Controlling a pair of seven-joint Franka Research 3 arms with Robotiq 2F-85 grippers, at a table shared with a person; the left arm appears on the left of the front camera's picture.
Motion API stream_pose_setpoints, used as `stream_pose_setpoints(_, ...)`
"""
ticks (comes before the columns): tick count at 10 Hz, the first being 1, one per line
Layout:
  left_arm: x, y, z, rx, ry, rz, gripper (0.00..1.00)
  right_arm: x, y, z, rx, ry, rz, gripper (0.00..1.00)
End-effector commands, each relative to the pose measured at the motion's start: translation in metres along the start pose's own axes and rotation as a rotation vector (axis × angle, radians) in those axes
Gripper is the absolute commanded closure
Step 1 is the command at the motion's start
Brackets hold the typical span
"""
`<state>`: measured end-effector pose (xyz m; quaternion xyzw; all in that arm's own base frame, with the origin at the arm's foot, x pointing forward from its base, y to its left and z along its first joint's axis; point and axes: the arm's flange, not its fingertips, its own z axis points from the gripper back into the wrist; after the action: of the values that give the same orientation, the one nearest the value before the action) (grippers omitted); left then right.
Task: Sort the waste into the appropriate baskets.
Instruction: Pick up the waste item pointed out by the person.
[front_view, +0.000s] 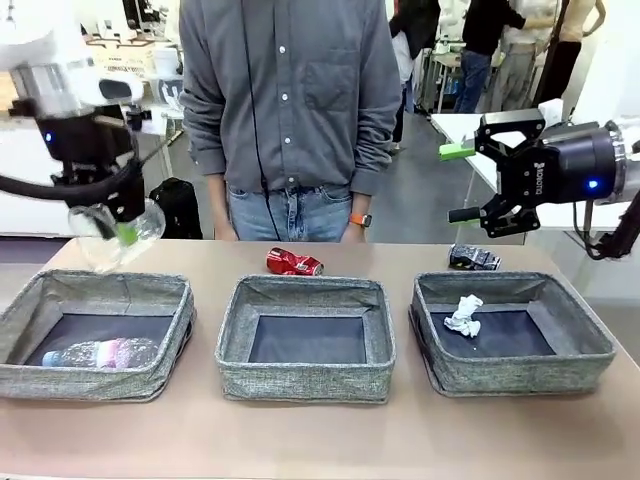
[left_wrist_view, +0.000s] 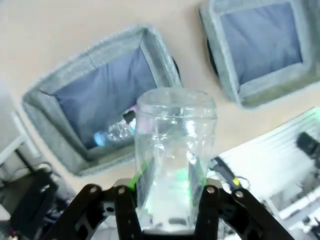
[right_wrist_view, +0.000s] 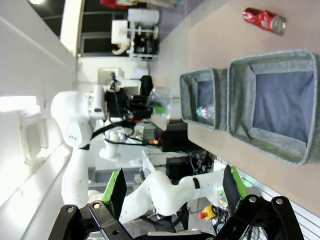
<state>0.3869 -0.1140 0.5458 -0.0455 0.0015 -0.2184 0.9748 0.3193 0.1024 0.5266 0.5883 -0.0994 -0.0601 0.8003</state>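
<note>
- Tan counter (front_view: 320, 440) with three grey woven-fabric baskets in a row along the near side. A person (front_view: 290, 100) in a grey shirt and jeans stands at the far edge, with an orange watch strap (front_view: 360, 219) at one wrist.
- left pincer (front_view: 120, 228): up in the air at the far-left of the counter, jaws closed partway on a clear plastic bottle (front_view: 100, 240). Its wrist view shows the black fingers on either side of the bottle's lower body, green pads glowing through the plastic, bottle pointing away from the camera.
- The held bottle hangs above the far rim of the left basket (front_view: 30, 300), touching neither the fabric nor the counter. It is tilted in the front view.
- The left basket holds a second clear bottle (front_view: 100, 353), lying on its side on the dark bottom, pinkish label showing. The cap end is too blurred to read.
- middle basket (front_view: 305, 385): dark flat bottom, grey walls.
- right basket (front_view: 520, 375): a crumpled white paper wad (front_view: 464, 315) lies on the bottom, toward the left of the far side.
- crushed red soda can (front_view: 294, 262): on its side on the counter, just behind the middle basket's far rim.
- crushed dark can (front_view: 473, 258): on the counter just behind the right basket's far-left corner.
- right pincer (front_view: 462, 182): raised well above the right basket and turned sideways. Jaws are wide with nothing between them, one green pad up and the other finger below.
</note>
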Motion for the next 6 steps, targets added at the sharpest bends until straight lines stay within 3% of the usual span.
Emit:
stream_pose_setpoints(1, 0.02, 0.013, 0.01, -0.028, -0.005, 0.036, 0.63, -0.001, 0.002, 0.0, 0.004, 0.001, -0.015, 0.0)
stream_pose_setpoints(5, 0.011, 0.009, 0.004, -0.009, -0.005, 0.016, 0.63, -0.001, 0.002, 0.0, 0.004, 0.001, -0.015, 0.0)
stream_pose_setpoints(6, 0.042, -0.019, 0.004, -0.077, -0.025, 0.044, 0.63, -0.001, 0.002, 0.0, 0.004, 0.001, -0.015, 0.0)
